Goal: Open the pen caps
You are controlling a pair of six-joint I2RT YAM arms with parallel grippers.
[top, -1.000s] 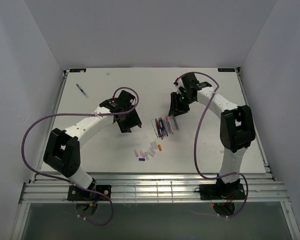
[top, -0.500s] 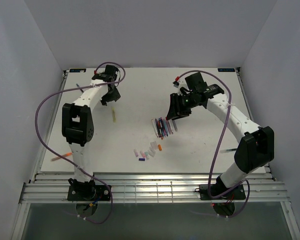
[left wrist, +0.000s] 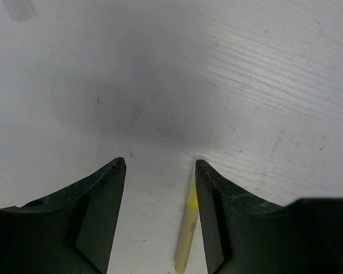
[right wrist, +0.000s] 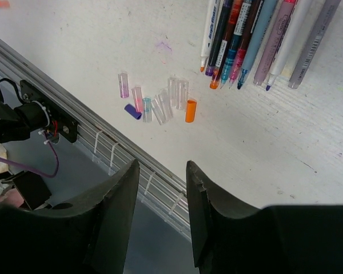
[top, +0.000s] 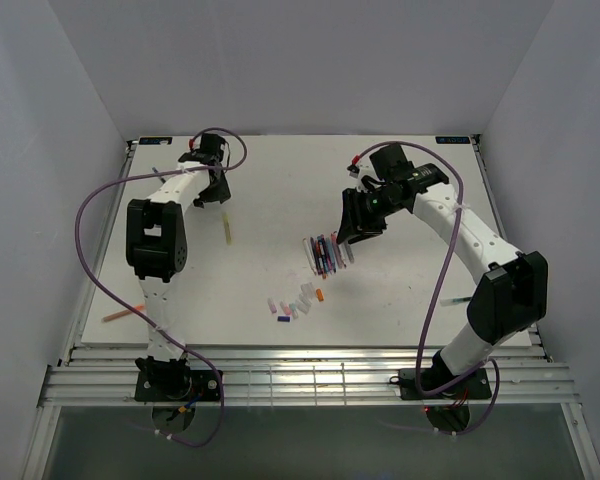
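Observation:
A row of pens [top: 326, 255] lies at the table's middle, with their tips toward the near edge. In the right wrist view the pens [right wrist: 257, 34] fill the top. Several loose pen caps [top: 294, 303], clear, pink, purple and one orange [right wrist: 190, 111], lie in a cluster just nearer. My right gripper [top: 352, 228] hovers above the pens' far right end, and in its own wrist view it [right wrist: 162, 165] stands open and empty. My left gripper [top: 216, 192] is at the back left, open. A yellow pen [left wrist: 186, 237] lies on the table between its fingers, close to the right finger [left wrist: 217, 217].
An orange pen [top: 125, 314] lies near the front left edge and another thin pen [top: 460, 298] at the right. The metal rail [right wrist: 131, 165] of the near table edge shows under my right gripper.
The left arm has swung from the table's middle to the back left. A yellow pen and an orange pen now lie on the left half. The right gripper stays above the pens.

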